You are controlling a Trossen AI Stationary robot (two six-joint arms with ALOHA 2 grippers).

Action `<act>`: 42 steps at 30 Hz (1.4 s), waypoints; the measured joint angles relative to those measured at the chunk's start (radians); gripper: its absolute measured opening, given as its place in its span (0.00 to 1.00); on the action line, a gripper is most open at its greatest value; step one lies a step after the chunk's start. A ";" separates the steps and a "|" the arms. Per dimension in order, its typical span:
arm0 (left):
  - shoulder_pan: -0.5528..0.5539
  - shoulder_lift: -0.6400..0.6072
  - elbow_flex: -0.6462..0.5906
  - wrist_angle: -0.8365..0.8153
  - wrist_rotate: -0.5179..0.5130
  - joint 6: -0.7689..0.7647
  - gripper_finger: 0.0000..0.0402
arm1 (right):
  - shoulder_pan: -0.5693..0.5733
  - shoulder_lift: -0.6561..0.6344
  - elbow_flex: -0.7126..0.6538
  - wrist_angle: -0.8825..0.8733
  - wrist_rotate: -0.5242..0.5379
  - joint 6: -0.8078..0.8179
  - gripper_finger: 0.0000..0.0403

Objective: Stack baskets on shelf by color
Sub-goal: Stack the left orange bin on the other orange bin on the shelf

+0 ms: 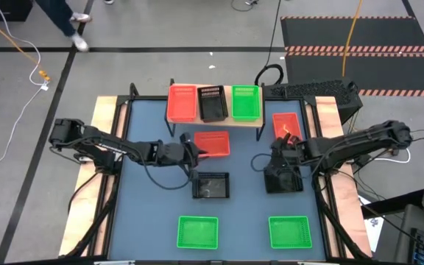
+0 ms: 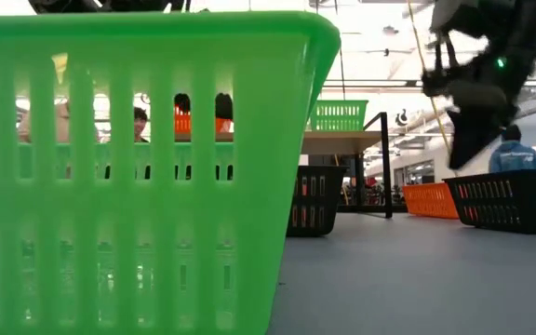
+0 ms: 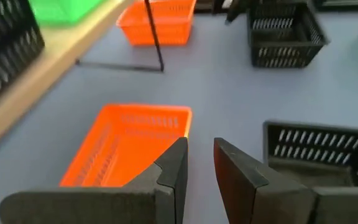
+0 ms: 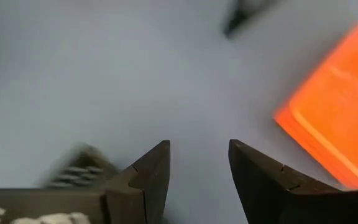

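On the light-wood shelf (image 1: 267,118) a red basket (image 1: 182,103), a black basket (image 1: 212,101) and a green basket (image 1: 245,103) stand side by side. In front of the shelf a red basket (image 3: 129,146) rests on the blue table. My left gripper (image 3: 201,146) hovers at its near corner, open by a narrow gap that shows only table. My right gripper (image 4: 199,149) is open above bare table, between a second red basket (image 1: 287,125) and a black basket (image 2: 510,200). Another black basket (image 1: 210,185) and two green baskets (image 1: 197,232) (image 1: 291,232) stand nearer the front edge. My left gripper has one finger (image 3: 176,158) right beside the near corner of the red basket's rim (image 3: 185,118), coming at it on a downward slant from the table's left. I cannot tell whether it touches. Nothing is between the fingers.
The shelf's thin black leg (image 3: 154,37) stands just beyond the red basket. In the low view a green basket (image 2: 138,167) fills the foreground. People show in the room behind the table. Bare blue table (image 1: 249,199) lies between the two black baskets.
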 joint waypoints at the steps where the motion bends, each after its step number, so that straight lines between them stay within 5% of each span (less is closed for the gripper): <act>1: -0.004 0.000 0.000 -0.021 -0.015 -0.020 0.20 | 0.012 0.000 0.019 0.027 0.006 -0.023 0.39; 5: -0.040 0.000 0.000 -0.129 -0.100 -0.065 0.20 | 0.074 0.000 0.102 0.154 0.073 -0.120 0.39; 10: -0.035 0.000 -0.001 -0.197 -0.079 0.023 0.20 | 0.102 0.000 0.121 0.258 0.084 -0.169 0.39; 14: 0.000 0.000 -0.001 -0.280 0.041 0.182 0.20 | 0.137 0.022 0.085 0.272 0.079 -0.103 0.39; 21: 0.023 0.000 -0.001 -0.461 0.036 0.516 0.20 | 0.218 0.053 0.030 0.270 0.076 0.027 0.39; 31: 0.033 0.000 -0.001 -0.403 -0.147 0.949 0.20 | 0.239 0.053 0.026 0.276 0.080 0.017 0.39; 42: 0.127 0.000 -0.001 -0.359 -0.083 1.309 0.21 | 0.239 0.053 0.026 0.275 0.078 -0.011 0.39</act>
